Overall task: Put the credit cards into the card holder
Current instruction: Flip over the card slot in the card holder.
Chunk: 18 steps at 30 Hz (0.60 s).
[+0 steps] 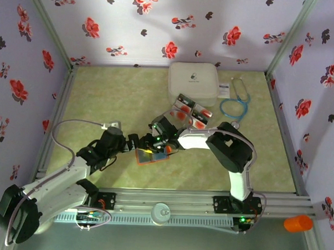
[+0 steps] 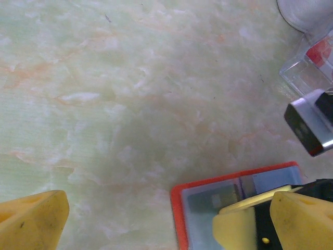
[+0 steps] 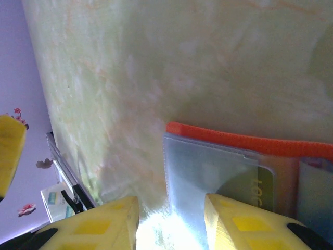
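Nearest the arm bases, a ribbed aluminium rail (image 1: 169, 198) is running along the table's front edge, on the near side of the card holder (image 1: 152, 157). An orange cylinder (image 1: 298, 223) is lying past that rail, well off to the holder's right. The holder is lying open and flat on the table (image 1: 113, 95), a matte pale-green top marbled with faint orange veining. It is a thin rectangle with a bright orange rim, grey-blue lining and glossy clear pockets catching glare. An olive insert (image 3: 250, 185) is showing through one pocket. Over the holder, the left gripper (image 2: 140, 216) is standing at full spread and carrying nothing. Of its blunt yellow plastic fingers (image 2: 31, 221), one is hanging over bare table beside the holder and the other over a clear pocket. The right gripper (image 3: 169, 221) is standing partway apart, with nothing clamped that I can make out. One of its boxy yellow fingers is hanging over a pocket and its partner over bare table, so the holder's edge is lying between them. Just beyond the holder and slightly right, some small printed packs are lying in a tight cluster, with black bands, pale faces and red patches. Clear plastic is glinting around one in the left wrist view. Farther out, a smooth white rounded-square case (image 1: 192, 82) is sitting, with a blue-tubed stethoscope (image 1: 235, 104) looping farther right of the holder. Lilac walls (image 1: 132, 24) printed with red and dark flowers are closing the far side.
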{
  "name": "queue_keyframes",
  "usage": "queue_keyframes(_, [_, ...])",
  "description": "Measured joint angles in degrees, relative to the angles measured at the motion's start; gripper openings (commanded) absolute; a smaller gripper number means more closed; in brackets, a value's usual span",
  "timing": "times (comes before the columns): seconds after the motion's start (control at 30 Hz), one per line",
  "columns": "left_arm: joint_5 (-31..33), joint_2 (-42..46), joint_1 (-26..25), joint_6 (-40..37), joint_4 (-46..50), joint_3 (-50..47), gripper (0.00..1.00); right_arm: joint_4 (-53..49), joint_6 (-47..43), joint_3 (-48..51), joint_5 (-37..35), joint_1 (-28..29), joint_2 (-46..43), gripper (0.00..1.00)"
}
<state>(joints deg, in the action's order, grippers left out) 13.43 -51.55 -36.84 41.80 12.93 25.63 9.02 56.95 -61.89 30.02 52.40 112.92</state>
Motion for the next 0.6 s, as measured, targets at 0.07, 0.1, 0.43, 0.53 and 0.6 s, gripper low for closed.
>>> queue_keyframes(0.07, [-0.2, 0.1, 0.1, 0.0, 0.0, -0.2, 1.0, 0.5, 0.4, 0.0, 0.0, 0.0, 0.3, 0.39])
queue_keyframes(0.1, [-0.2, 0.1, 0.2, -0.1, 0.0, -0.3, 1.0, 0.7, 0.5, 0.0, 0.0, 0.0, 0.3, 0.39])
queue_keyframes(0.43, [-0.9, -0.1, 0.5, -0.1, 0.2, -0.4, 1.0, -0.3, 0.5, 0.0, -0.1, -0.5, -2.3, 0.39])
queue_keyframes(0.53, [-1.2, -0.7, 0.5, -0.1, -0.3, -0.4, 1.0, -1.1, 0.0, 0.0, -0.7, -1.5, -4.7, 0.39])
queue_keyframes(0.6, [-1.4, -1.0, 0.5, -0.1, -1.0, -0.3, 1.0, -1.8, -0.3, 0.2, -0.9, -2.4, -5.9, 0.39])
